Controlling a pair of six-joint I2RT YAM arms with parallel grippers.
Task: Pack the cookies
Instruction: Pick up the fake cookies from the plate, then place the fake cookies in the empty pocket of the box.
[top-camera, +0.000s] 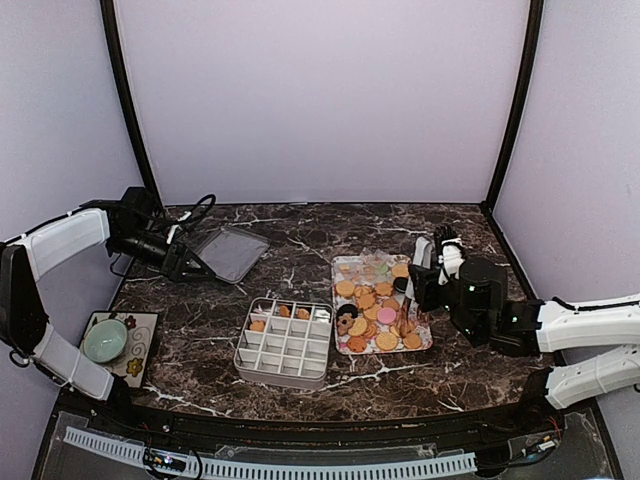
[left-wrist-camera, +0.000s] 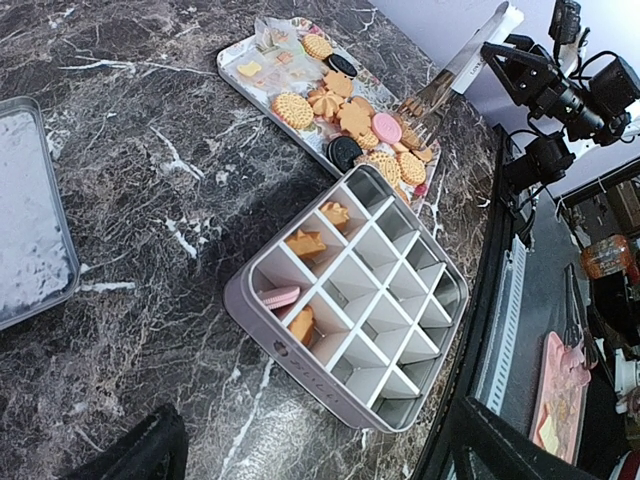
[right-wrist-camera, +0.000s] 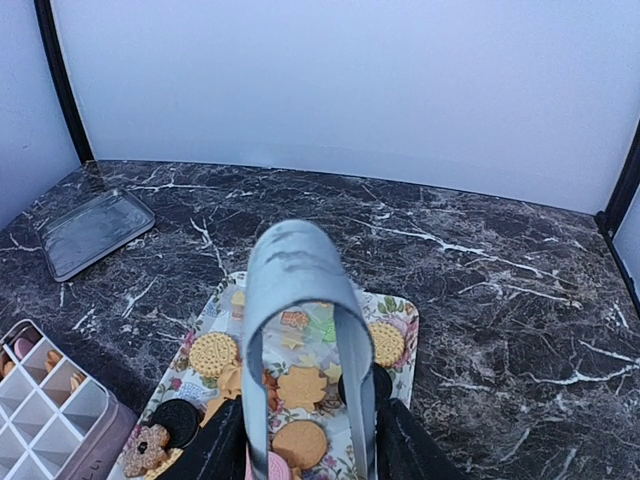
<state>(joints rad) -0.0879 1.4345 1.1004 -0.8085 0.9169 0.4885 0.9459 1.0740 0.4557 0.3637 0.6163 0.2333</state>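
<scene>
Only illegible embossing on box (left-wrist-camera: 262, 318)

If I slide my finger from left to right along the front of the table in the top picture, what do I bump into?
First the green bowl on its flowered mat → white divided box → flowered tray full of cookies.

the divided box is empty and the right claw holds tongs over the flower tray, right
Not empty: the left wrist view shows a few cookies in the divided box. The right claw does hold tongs over the flower tray.
</scene>
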